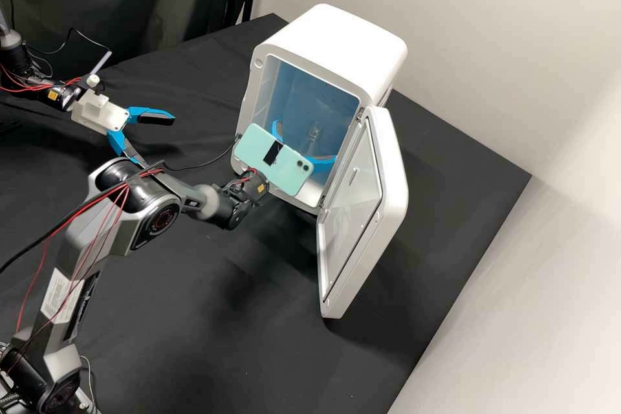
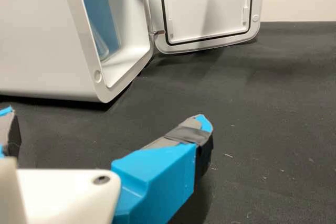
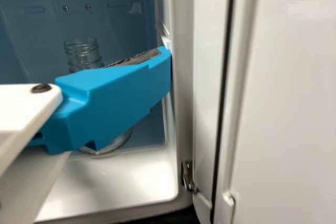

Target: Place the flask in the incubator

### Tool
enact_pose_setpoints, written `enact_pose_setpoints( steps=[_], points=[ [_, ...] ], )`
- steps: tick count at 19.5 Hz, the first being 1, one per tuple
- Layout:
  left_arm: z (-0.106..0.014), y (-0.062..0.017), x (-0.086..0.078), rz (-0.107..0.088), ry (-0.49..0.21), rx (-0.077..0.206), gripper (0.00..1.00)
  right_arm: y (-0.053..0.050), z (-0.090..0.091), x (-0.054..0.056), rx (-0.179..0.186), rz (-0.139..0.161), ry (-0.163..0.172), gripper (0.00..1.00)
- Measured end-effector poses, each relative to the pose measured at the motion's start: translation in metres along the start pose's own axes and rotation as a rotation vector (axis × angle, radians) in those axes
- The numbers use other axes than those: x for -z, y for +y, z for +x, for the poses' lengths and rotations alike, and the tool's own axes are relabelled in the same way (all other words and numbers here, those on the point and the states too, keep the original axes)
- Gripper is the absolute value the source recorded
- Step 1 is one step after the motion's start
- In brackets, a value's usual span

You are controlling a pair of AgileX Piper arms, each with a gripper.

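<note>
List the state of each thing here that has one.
incubator door: wide open.
flask: upright, standing inside the incubator.
right gripper: open, inside the incubator, a finger on each side of the flask.
left gripper: open, empty, over the bench.

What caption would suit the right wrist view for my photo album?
Right pincer inside the open incubator, the glass flask standing upright on its floor.
</note>
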Motion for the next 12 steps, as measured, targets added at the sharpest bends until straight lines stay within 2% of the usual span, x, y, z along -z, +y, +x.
enact_pose_setpoints(
  steps=[6,10,11,12],
  points=[
    [0.0,0.0,0.0,0.0,0.0,0.0,1.0,-0.004,-0.046,-0.007,-0.055,0.025,0.024,1.0],
    [0.0,0.0,0.0,0.0,0.0,0.0,1.0,-0.012,-0.074,-0.013,-0.039,0.025,0.003,1.0],
    [0.0,0.0004,0.0,0.001,0.0,-0.002,1.0,-0.013,-0.084,-0.015,-0.064,0.015,-0.012,1.0],
    [0.0,0.0014,0.0,0.003,0.0,-0.006,1.0,-0.013,-0.09,-0.016,-0.097,0.021,-0.033,1.0]
  ],
)
